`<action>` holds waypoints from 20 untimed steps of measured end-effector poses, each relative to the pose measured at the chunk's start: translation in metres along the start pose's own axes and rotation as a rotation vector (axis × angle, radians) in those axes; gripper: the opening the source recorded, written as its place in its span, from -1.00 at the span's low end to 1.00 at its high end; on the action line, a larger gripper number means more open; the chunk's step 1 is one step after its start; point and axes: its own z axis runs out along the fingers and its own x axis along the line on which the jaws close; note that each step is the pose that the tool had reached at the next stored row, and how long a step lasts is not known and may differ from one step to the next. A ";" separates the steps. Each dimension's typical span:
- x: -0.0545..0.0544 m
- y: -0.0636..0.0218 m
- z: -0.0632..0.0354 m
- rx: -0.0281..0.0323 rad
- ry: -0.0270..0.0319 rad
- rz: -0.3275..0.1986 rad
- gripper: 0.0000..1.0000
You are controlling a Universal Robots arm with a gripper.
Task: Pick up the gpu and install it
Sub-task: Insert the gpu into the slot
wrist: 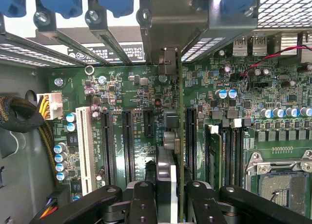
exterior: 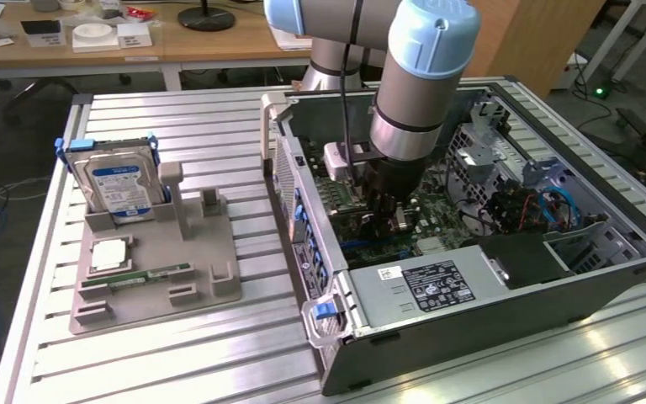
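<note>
My gripper (wrist: pixel 168 197) is down inside the open computer case (exterior: pixel 300 181), shut on the gpu (wrist: pixel 179 136). The wrist view shows the card edge-on, a thin green board with silvery parts running from between my black fingers (wrist: pixel 141 199) up to its metal end bracket (wrist: pixel 167 61) at the case's rear wall. It stands upright just above the green motherboard (wrist: pixel 122 87), beside the black expansion slots (wrist: pixel 127 146). In the exterior view the gripper (exterior: pixel 396 220) hangs low over the board in the middle of the case.
On the grey parts holder (exterior: pixel 205 252), at the exterior view's left, a hard drive (exterior: pixel 121 185) stands upright and a green memory stick (exterior: pixel 149 275) stands on its long edge. Drive cages, cables (exterior: pixel 548 206) and the power supply (exterior: pixel 436 286) crowd the case. A desk stands behind.
</note>
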 end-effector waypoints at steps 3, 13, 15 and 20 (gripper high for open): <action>0.000 0.0002 -0.0009 0.0009 0.0013 -0.002 -0.44; -0.001 0.0001 -0.0026 0.0026 0.0019 -0.012 -0.44; -0.001 0.0001 -0.0026 0.0023 0.0015 -0.023 -0.44; -0.001 0.0001 -0.0023 0.0014 0.0003 -0.053 -0.44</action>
